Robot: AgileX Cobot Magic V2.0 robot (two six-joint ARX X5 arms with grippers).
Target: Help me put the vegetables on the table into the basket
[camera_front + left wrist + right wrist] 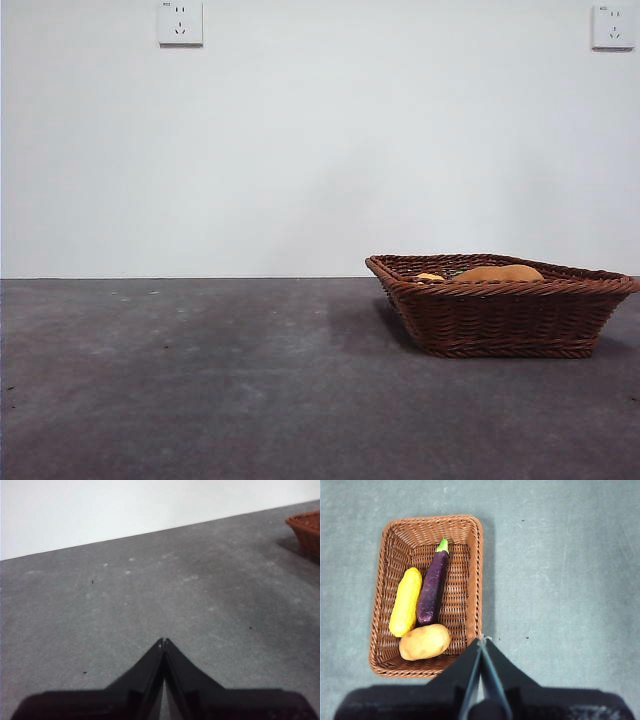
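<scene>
Both end effectors are closed and empty. Left end effector (163, 641) has its black jaws pressed tip to tip and hangs low over a bare stretch of the dark grey mottled tabletop (150, 595), with one corner of the basket showing well apart from it. Right end effector (481, 640) also has its jaws together and hangs high above the tabletop, just beside the basket's long side.

The shallow reddish-brown woven wicker basket (476, 575) stands on the tabletop; in the front view it sits toward the right edge (500, 320). All three vegetables lie inside it. The bumpy yellow oblong piece (405, 601) lies along one long wall. The glossy dark purple eggplant with a green stem (433, 588) lies beside it, the two touching along their lengths. The lumpy orange-brown potato (424, 641) rests across their ends, near a short wall. In the front view only the tops of the potato (498, 273) and the yellow piece (430, 277) rise over the braided rim.
</scene>
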